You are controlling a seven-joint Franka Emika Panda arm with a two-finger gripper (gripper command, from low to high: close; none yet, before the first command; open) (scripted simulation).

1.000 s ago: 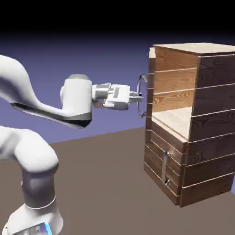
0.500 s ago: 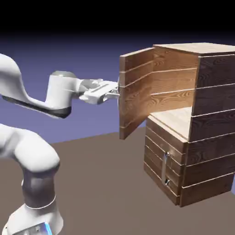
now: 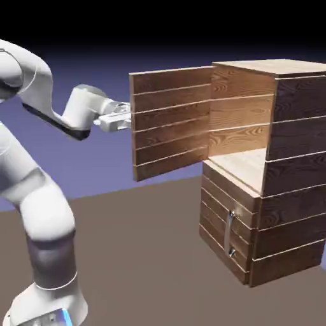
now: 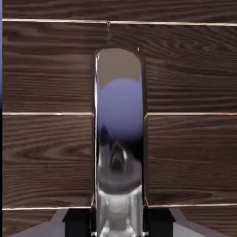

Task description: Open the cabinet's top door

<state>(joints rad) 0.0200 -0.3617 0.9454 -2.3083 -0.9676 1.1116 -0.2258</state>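
Blue-violet backdrop, fading to black at the top, stands behind a dark brown table (image 3: 140, 255). On it, at the exterior view's right, is the cabinet (image 3: 296, 172), built of brown wood planks with pale seams. Its top door (image 3: 170, 121) is swung wide open toward the exterior view's left, baring the upper compartment (image 3: 240, 114) with its light wooden floor. Below, the lower door (image 3: 223, 216) is closed, a vertical metal handle on its front. The white arm (image 3: 48, 210) reaches to the far side of the top door, where the door's edge partly hides the end effector (image 4: 118, 224). In the hand view, the end effector is clamped on the top door's handle (image 4: 119, 139), a shiny silver bar running upright between its fingertips, in front of dark planks.
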